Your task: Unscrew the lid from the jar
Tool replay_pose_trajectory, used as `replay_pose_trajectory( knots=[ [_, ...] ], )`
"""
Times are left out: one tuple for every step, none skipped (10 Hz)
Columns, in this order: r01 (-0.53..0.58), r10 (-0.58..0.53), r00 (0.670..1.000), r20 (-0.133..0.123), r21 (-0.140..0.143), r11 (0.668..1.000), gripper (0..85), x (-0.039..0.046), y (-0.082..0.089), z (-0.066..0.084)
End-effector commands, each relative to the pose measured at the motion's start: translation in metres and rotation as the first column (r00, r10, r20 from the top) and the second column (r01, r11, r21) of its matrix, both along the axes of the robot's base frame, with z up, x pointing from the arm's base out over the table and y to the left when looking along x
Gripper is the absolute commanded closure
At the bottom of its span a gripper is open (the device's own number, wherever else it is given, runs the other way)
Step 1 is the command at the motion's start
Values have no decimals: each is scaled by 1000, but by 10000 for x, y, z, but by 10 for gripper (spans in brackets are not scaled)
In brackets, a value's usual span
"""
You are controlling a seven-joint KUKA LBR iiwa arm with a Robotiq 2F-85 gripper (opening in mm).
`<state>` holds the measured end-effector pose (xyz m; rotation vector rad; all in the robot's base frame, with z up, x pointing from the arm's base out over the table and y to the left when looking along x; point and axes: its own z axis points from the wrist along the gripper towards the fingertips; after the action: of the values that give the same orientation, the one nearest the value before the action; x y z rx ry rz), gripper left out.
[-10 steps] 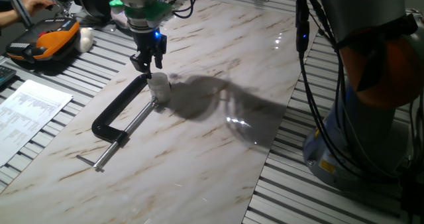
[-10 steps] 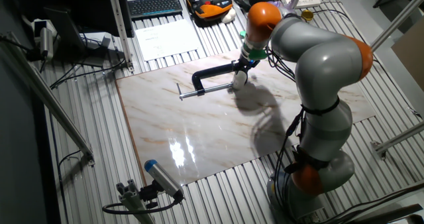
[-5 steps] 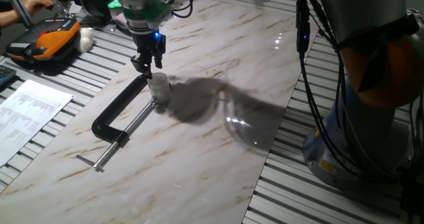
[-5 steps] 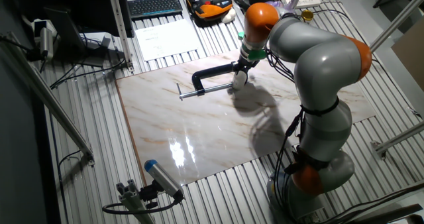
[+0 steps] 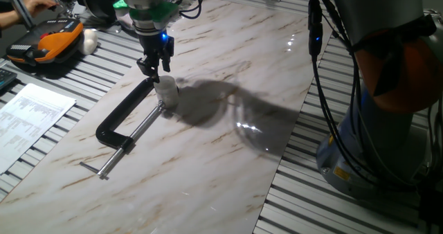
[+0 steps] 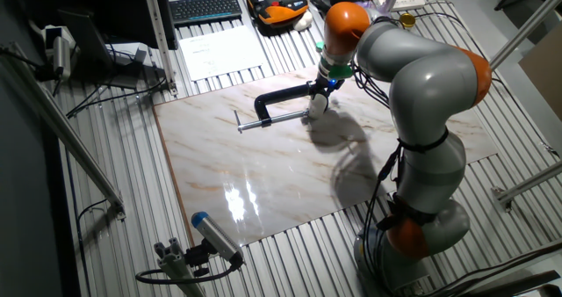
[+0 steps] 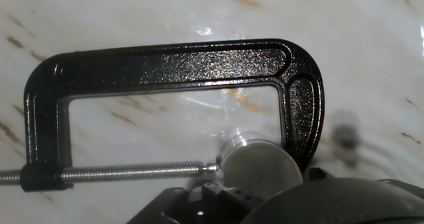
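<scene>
The small whitish jar point(image 5: 167, 97) point(image 6: 315, 109) stands on the marble board, pinched between the screw tip and the jaw of a black C-clamp point(image 5: 123, 114) point(image 6: 279, 96) point(image 7: 173, 65). Its white lid point(image 5: 165, 84) sits on top and shows as a blurred pale disc point(image 7: 258, 169) low in the hand view. My gripper point(image 5: 155, 69) point(image 6: 323, 88) hangs just above the lid, slightly to its far-left side, with the fingers apart and nothing between them. The hand's dark housing hides only the jar's lower edge in the hand view.
An orange case point(image 5: 48, 43) point(image 6: 279, 14) and a white lump point(image 5: 90, 40) lie on the slatted table beyond the board. A printed sheet point(image 5: 31, 116) point(image 6: 219, 51) lies left of the board. The arm's base and cables point(image 5: 387, 88) stand at the right.
</scene>
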<state>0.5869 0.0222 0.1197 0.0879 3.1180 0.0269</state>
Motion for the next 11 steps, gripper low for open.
replay_pose_trajectory(
  knots=[
    [3,-3,1000,5,0,1000,170,1,1,-2],
    [4,-4,1000,5,0,1000,170,3,3,-3],
    [4,-4,1000,7,10,1000,170,3,5,-18],
    [5,-5,1000,6,14,1000,170,3,8,-32],
    [7,-7,1000,6,16,1000,170,3,9,-36],
    [7,-7,1000,8,16,1000,170,2,10,-42],
    [7,-7,1000,9,17,1000,170,1,11,-49],
    [11,-11,1000,11,20,1000,0,1,13,-57],
    [13,-13,1000,12,20,1000,0,2,16,-61],
    [16,-16,1000,12,22,1000,0,-1,17,-63],
    [11,-11,1000,12,23,1000,0,-4,21,-72]
  ],
)
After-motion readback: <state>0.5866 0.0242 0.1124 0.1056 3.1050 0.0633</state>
